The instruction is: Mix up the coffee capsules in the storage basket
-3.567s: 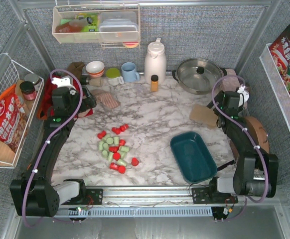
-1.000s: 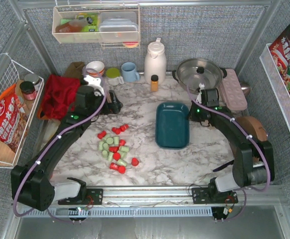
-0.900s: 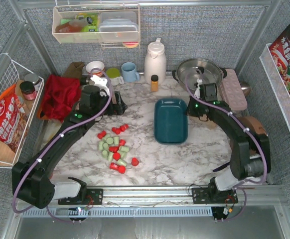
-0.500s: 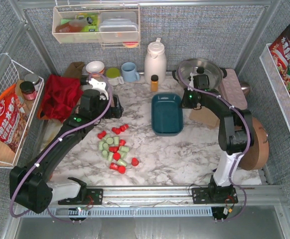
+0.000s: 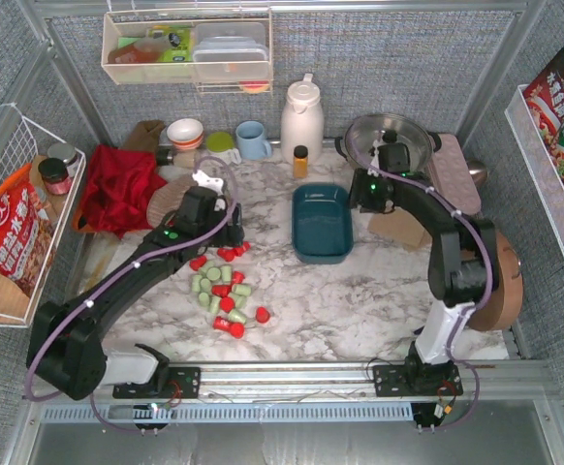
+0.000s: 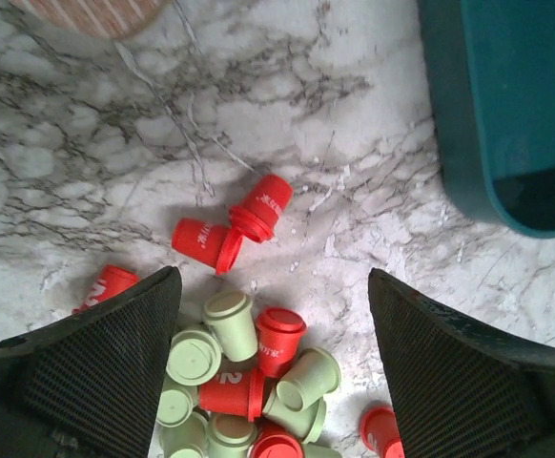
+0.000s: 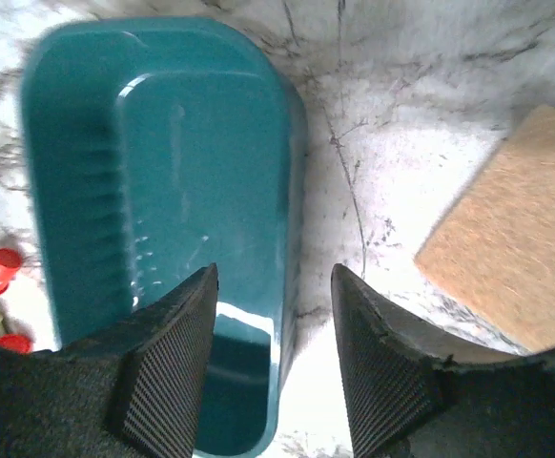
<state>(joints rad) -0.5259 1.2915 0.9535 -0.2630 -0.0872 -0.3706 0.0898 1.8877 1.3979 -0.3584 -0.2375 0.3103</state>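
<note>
**Top and wrist views.** The left gripper (image 6: 273, 286) hangs with its jaws spread wide over the heap of small tapered plastic coffee capsules (image 6: 249, 377). Some are bright red with white print and others pale mint green. They lie loose on the white, grey-veined marble-pattern tabletop (image 6: 87, 143), with none in the tub. The shallow dark teal plastic storage basket (image 5: 322, 225), rectangular with rounded corners, sits empty near the heap, to its right and slightly beyond it. The right gripper (image 7: 274, 277) hovers above and beside the basket's right-hand wall, both fingers clear of it, jaws apart and apparently not pinching it. A tan cork mat (image 7: 506, 229) lies beside.

**Step in hand, as judged:** the first pick. The two red capsules (image 6: 232, 227) lying on their sides at the heap's far edge look the easiest targets, being clear of the rest. The closure is best made across the tapered body rather than the flanged rim, and squarely, so the smooth cone does not squirt from the cross-hatched black pads (image 6: 106, 372). Alternating colours between drops would mix them. The basket's glossy walls look light and slippery — a steadying pinch on the wall would help
</note>
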